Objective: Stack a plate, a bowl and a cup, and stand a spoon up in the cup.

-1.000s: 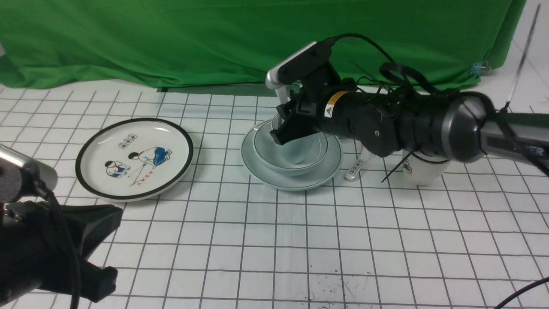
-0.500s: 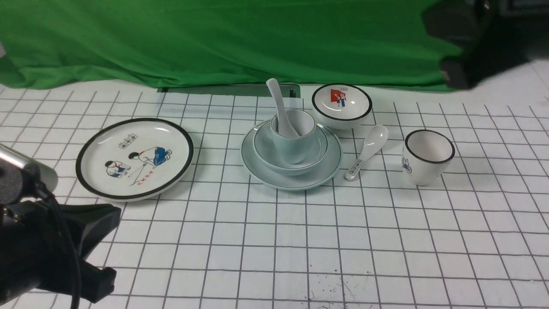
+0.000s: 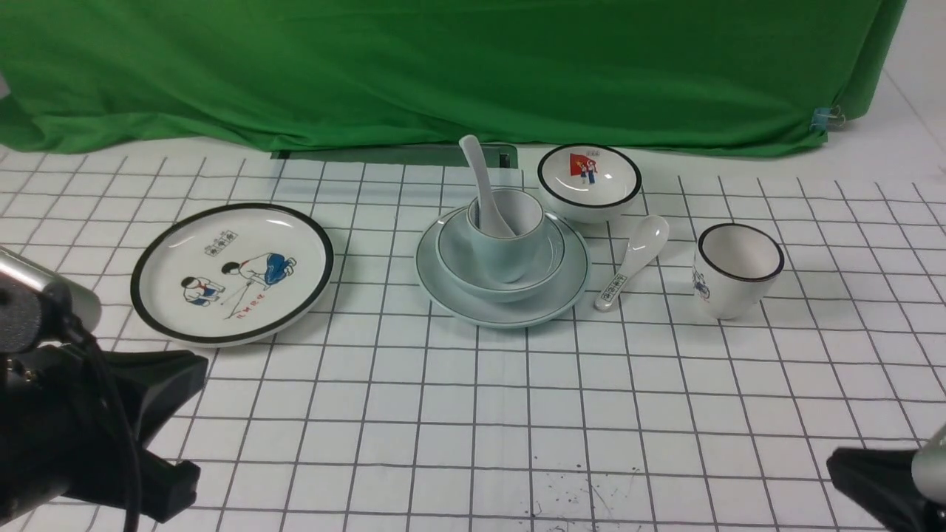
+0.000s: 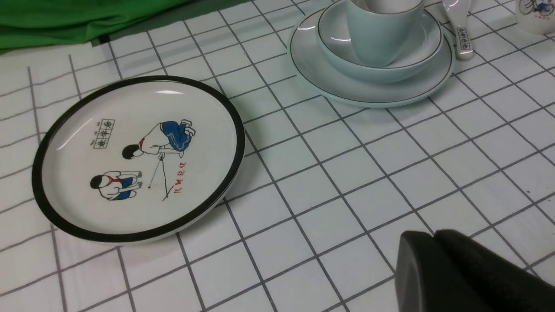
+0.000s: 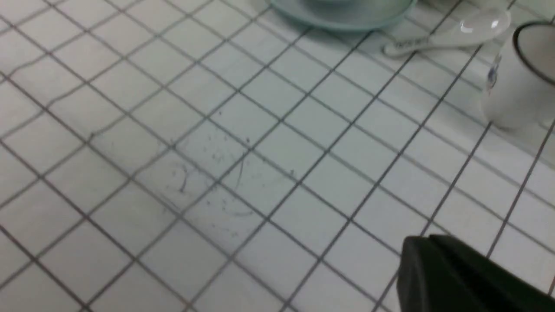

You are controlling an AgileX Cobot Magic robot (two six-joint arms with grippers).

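"Starting with the front view, where is the stack found, and which way from each pincer?"

"The plate is seen at the middle of the frame, with the bowl set in it, the cup in the bowl and the spoon stood in the cup, its long axis leaning up and to the left, handle uppermost. The left pincer is held at the lower left, the right pincer at the lower right. The stack lies up and inward from both, well apart, and neither arm can be called nearer. The task is judged complete."

"How many of each are counted?"

"Two of each: the stacked set, plus a picture plate at the left, a picture bowl at the stack's upper right, a printed spoon laid on the surface just right of the plate, and a black-rimmed cup further right."

"And from the left wrist?"

"The left pincer's jaws are shown pressed together on nothing, with the stack well apart beyond them."

"From the right wrist?"

"The picture is blurred. The right pincer's jaws are made out together and empty, the black-rimmed cup and printed spoon lying beyond them."
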